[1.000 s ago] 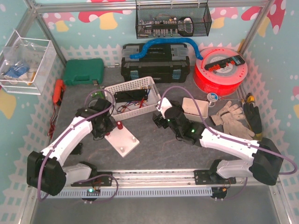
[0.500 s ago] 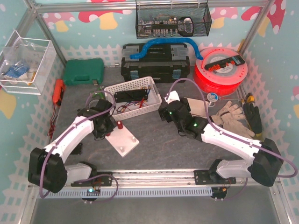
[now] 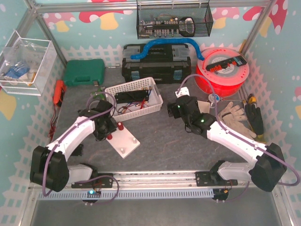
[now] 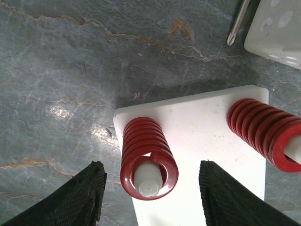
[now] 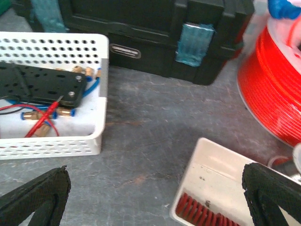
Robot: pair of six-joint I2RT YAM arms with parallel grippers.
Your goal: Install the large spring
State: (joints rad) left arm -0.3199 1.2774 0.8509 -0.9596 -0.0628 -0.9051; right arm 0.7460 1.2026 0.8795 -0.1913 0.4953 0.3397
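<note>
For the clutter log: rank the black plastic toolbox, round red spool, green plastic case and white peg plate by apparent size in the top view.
Largest: black plastic toolbox and round red spool, too alike to rank.
Then: green plastic case.
Smallest: white peg plate.

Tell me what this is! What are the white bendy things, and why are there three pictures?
The white bendy things are robot arms: the left arm and the right arm. Each ends in a gripper, a hand with two black fingers. The big picture comes from a camera up above. The other two come from little cameras on the wrists, so you see each arm's own fingers at the bottom.

On the grey table are a white basket with wires, a black toolbox, a green case, a red spool and gloves.

The left gripper is open over a white plate, where a red spring sits on a peg. A second spring stands beside it. The right gripper is open too, holding nothing, near a small white tray with more red springs.
</note>
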